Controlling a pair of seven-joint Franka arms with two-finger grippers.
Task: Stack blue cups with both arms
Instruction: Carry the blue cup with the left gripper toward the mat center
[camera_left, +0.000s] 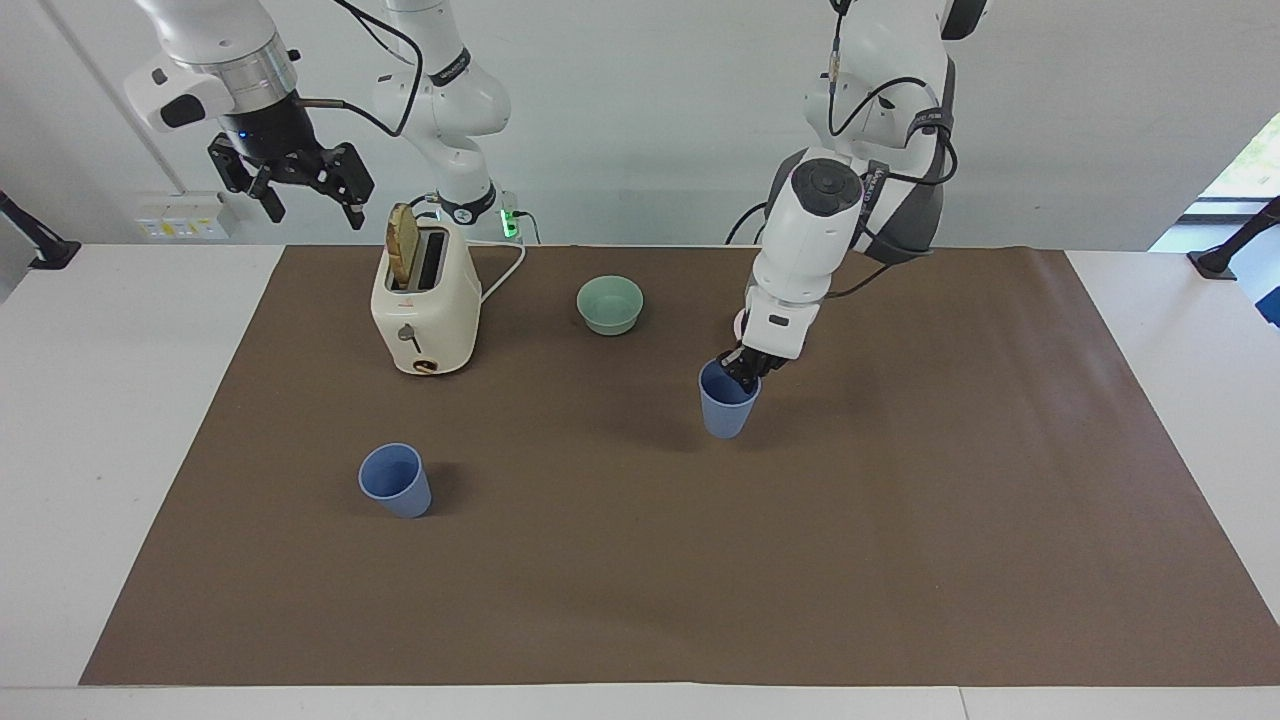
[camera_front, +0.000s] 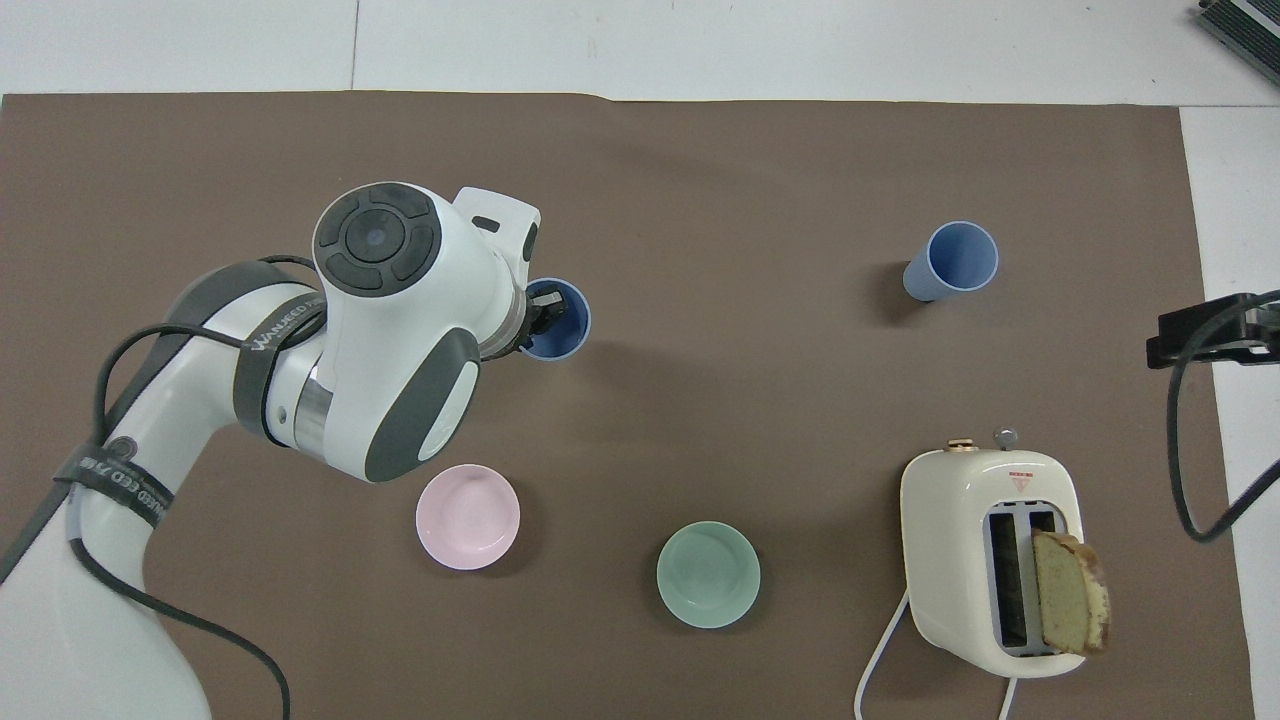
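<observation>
Over brown mat (camera_left: 900, 560), left fingers (camera_left: 741, 368) pinch blue cup (camera_left: 726, 405) rim, hiding pink bowl (camera_front: 467, 517); right fingers (camera_left: 300, 185) spread, empty.

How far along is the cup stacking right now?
Done: the left gripper has one blue cup pinched by its rim and lifted off the mat. In hand: that cup hangs over the mat's middle. Left: bring it to the second blue cup, standing toward the right arm's end, and nest them. The right gripper waits open off to the side of the toaster.

Tabletop layout as I see it.
Toaster (camera_left: 425, 310), two bowls (camera_left: 610, 304) nearest the robots; free cup (camera_left: 396, 480) farther out, toward the right arm's end.
</observation>
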